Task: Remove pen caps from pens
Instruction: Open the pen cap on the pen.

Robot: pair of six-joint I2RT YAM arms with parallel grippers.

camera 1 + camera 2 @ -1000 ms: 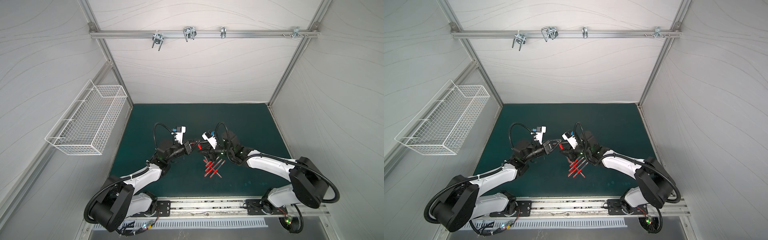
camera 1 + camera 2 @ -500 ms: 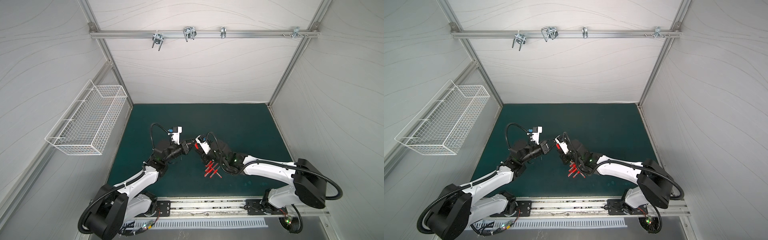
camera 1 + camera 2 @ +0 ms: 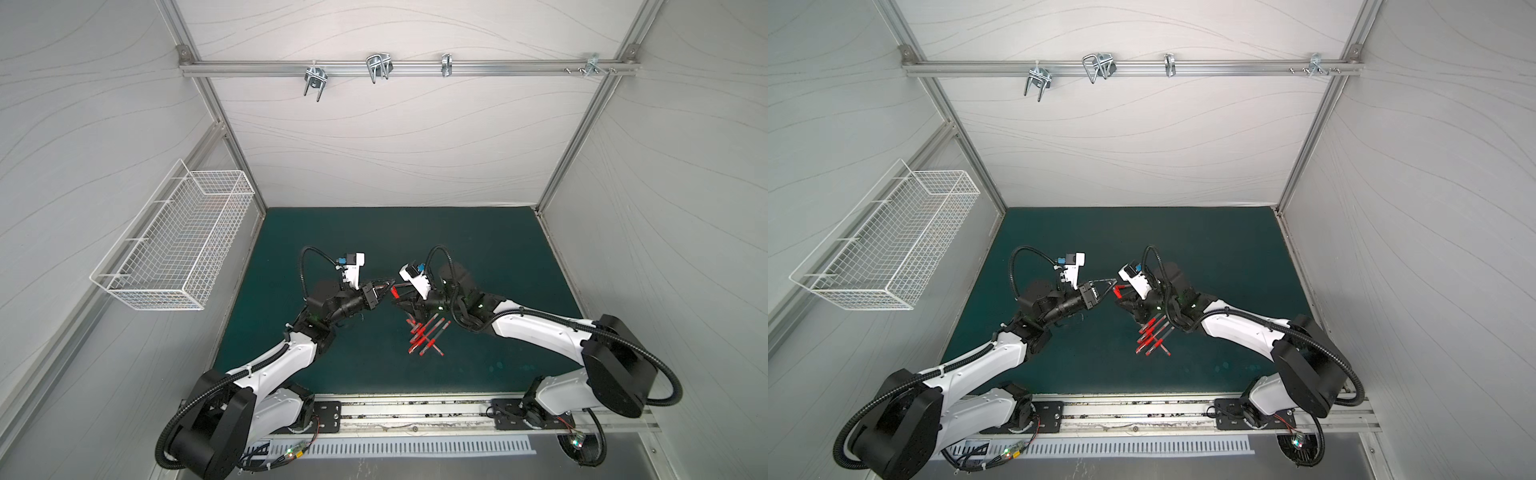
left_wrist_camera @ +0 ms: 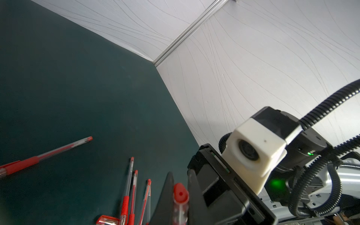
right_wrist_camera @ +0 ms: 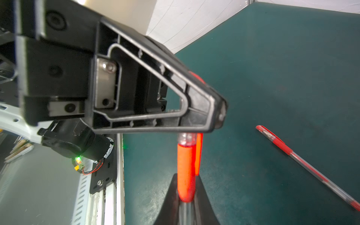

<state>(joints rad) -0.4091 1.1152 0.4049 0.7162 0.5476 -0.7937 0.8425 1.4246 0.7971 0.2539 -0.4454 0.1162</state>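
One pen (image 5: 185,165) spanned between both jaw pairs
Both left gripper (image 5: 218,115) and right gripper (image 5: 186,180) pinch it; light, stiff, slick: clamp firmly, pull cap (image 5: 198,152) straight off

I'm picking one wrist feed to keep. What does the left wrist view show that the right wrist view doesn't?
Only left wrist: the pen pile and the right arm's camera. Only right wrist: the left pincer side-on and the right pincer, both shut on the held pen, plus the rail. Both: the held pen, the lone pen and the mat.
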